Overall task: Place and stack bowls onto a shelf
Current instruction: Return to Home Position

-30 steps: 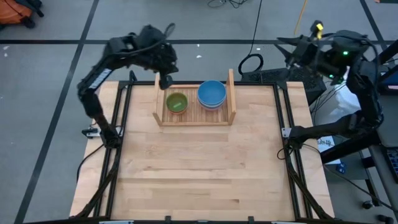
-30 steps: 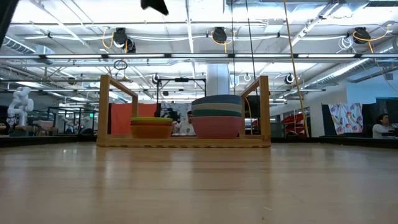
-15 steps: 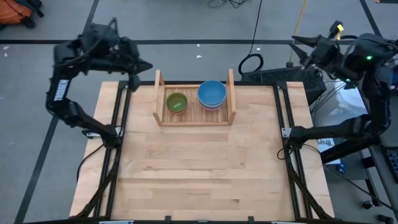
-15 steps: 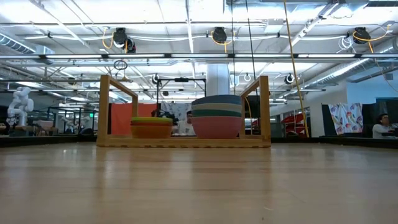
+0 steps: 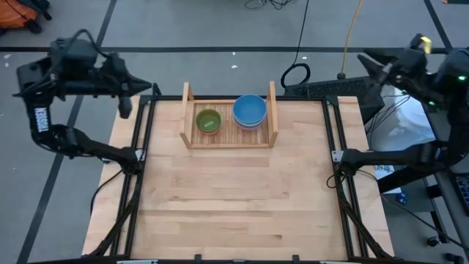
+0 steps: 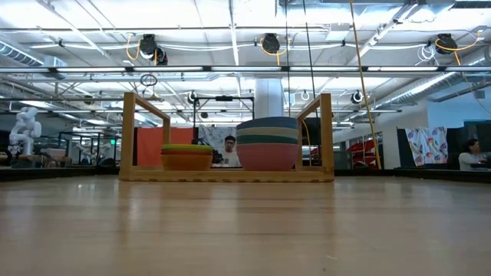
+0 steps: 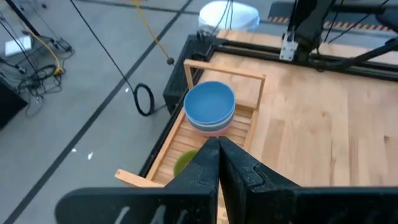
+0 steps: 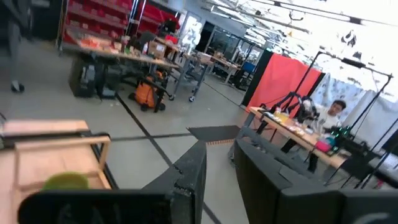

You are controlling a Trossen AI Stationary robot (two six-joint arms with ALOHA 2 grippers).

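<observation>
At the far edge of the table (image 5: pixel 234 209), midway along, the shelf (image 5: pixel 228 136) carries two stacks side by side: the blue-topped stack (image 5: pixel 250 110) and, apart from it, the lower green-topped stack (image 5: pixel 208 121). Every bowl in view sits on that shelf, so stacking looks finished and this reads as the homing step. The left pincer (image 5: pixel 126 105) hangs off the far left corner, fingers pressed together on nothing. The right pincer (image 5: pixel 370 64) hovers off the far right corner, fingers spread and bare. Next up, by the look of it: fold both arms to rest, no grasp needed.
</observation>
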